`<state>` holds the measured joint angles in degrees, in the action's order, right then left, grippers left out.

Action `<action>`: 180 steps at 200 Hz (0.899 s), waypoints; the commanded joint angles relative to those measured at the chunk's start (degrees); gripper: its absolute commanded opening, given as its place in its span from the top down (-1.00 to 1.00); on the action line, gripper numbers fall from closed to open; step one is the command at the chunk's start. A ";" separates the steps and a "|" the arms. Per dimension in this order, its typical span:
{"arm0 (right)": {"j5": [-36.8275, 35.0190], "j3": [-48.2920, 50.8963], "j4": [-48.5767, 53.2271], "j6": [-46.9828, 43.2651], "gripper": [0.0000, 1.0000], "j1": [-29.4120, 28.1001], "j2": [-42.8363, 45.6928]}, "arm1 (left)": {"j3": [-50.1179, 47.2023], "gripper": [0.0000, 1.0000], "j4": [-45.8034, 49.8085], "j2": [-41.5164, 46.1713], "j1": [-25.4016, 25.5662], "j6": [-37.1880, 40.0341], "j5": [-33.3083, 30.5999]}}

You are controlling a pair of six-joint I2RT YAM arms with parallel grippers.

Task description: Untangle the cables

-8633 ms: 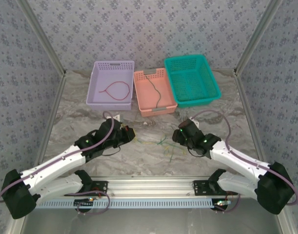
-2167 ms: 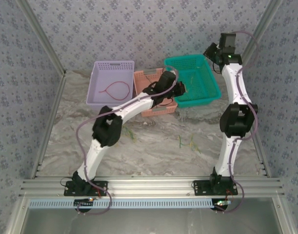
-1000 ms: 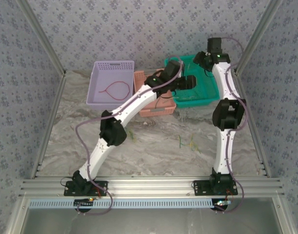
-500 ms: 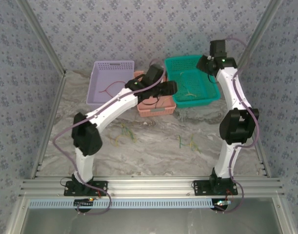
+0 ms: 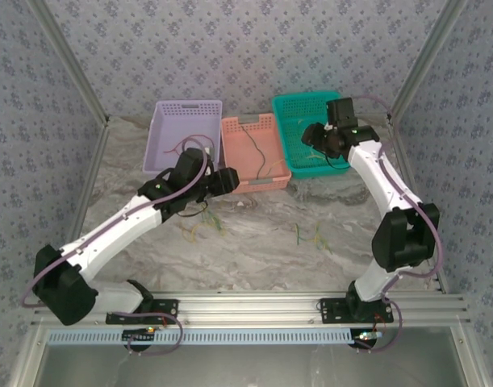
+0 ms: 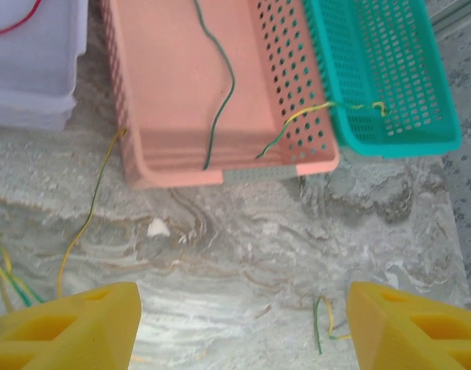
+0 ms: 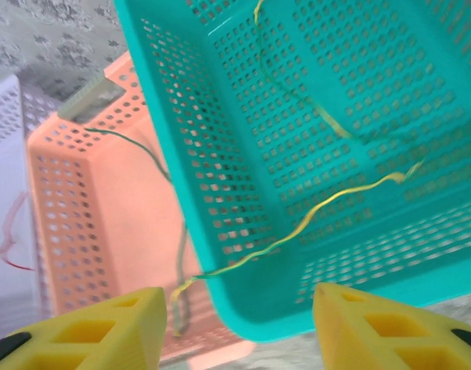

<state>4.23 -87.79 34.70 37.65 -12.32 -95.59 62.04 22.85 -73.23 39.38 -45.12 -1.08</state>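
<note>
The teal perforated plastic basket (image 7: 312, 92) holds a thin yellow-and-green wire (image 7: 364, 186). Left of it: a salmon-pink perforated plastic basket (image 6: 166, 85) with a dark green wire (image 6: 229, 85), a lilac plastic basket (image 5: 175, 122) with a red wire (image 6: 11, 25). Grey-veined marble tabletop (image 6: 243, 247).

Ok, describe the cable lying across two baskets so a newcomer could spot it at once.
At the table's far edge stand three baskets; find where the pink basket meets the teal basket. The yellow-green cable crosses between them, one end in each. Its neighbours, the dark cable in the pink one and the yellow cable in the teal one, each lie inside one basket.
</note>
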 commanded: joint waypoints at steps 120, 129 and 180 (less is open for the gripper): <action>2.72 4.09 -9.12 38.22 0.11 -2.15 -12.70 | -5.22 -0.42 1.77 10.67 -0.20 -0.14 -3.48; 3.14 3.86 -9.81 39.12 0.16 -2.09 -13.65 | -5.40 -0.42 2.10 11.14 -0.27 0.05 -3.83; 3.81 -0.16 -10.36 39.99 0.58 -1.69 -17.74 | -5.36 -0.41 4.42 13.28 -1.16 1.33 -4.15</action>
<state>8.62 -86.59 22.81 76.14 -14.50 -110.41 56.71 25.47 -61.56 38.98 -45.34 -4.19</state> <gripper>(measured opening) 0.234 0.706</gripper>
